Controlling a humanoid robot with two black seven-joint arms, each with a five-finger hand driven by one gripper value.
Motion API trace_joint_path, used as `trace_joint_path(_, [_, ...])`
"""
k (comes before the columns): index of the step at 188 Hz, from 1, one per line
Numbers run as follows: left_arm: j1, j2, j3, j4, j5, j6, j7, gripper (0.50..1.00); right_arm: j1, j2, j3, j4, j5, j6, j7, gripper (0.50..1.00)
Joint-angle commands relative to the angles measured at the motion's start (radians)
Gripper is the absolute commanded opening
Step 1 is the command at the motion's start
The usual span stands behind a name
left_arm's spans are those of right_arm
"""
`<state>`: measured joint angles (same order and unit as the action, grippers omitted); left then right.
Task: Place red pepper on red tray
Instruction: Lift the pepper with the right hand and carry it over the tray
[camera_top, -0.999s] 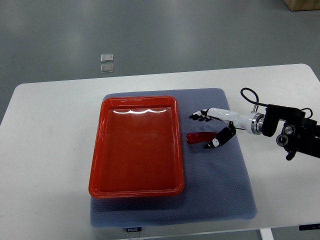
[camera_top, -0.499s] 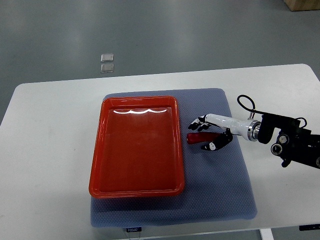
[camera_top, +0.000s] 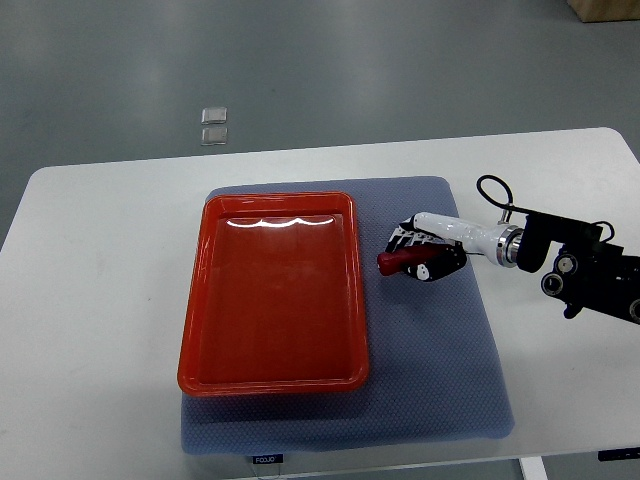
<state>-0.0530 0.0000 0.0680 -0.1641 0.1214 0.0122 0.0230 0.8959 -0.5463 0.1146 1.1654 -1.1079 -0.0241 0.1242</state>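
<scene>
Since a second ago, closed in: right hand (camera_top: 420, 254) now clenched around red pepper (camera_top: 392, 262), on blue mat (camera_top: 440, 350) just right of red tray (camera_top: 270, 290). Top view: pepper's long axis roughly left-right, tip toward tray; carry goes straight left. Left hand out of view.

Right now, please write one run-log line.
right hand: shut on red pepper | pepper: on blue mat, beside red tray | tray: empty

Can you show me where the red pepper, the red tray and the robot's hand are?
red pepper (camera_top: 388, 262): top view, its bare left end.
red tray (camera_top: 270, 300): top view, its bare floor.
right hand (camera_top: 422, 254): top view, middle of the hand.
</scene>
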Motion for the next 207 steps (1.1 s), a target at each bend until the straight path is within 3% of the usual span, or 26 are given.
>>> trace_joint_path(1, [0.001,0.0,-0.001,0.0,0.0,0.0,0.0,1.0,0.051,-0.038,0.005,0.008,0.007,0.013,0.0,0.5])
trace_joint_path(55, [-0.001,0.0,-0.001,0.0,0.0,0.0,0.0,1.0,0.163,-0.063,0.016,0.014,0.013,0.059,0.0,0.5])
trace_joint_path(113, [-0.001,0.0,-0.001,0.0,0.0,0.0,0.0,1.0,0.339,0.045,-0.065,-0.012,0.119,0.098,-0.005,0.5])
trace_joint_path(114, [-0.002,0.0,-0.001,0.0,0.0,0.0,0.0,1.0,0.385,0.105,-0.116,-0.047,0.137,0.098,-0.005,0.5])
trace_joint_path(116, [-0.001,0.0,-0.001,0.0,0.0,0.0,0.0,1.0,0.393,0.121,-0.127,-0.058,0.14,0.096,-0.005,0.5])
trace_joint_path(173, [-0.001,0.0,-0.002,-0.005,0.0,0.0,0.0,1.0,0.446,0.508,-0.277,-0.308,0.145,0.092,-0.005,0.5])
trace_joint_path(207, [-0.001,0.0,-0.001,-0.009,0.0,0.0,0.0,1.0,0.376,0.546,-0.296,-0.405,0.132,0.084,-0.003,0.5])
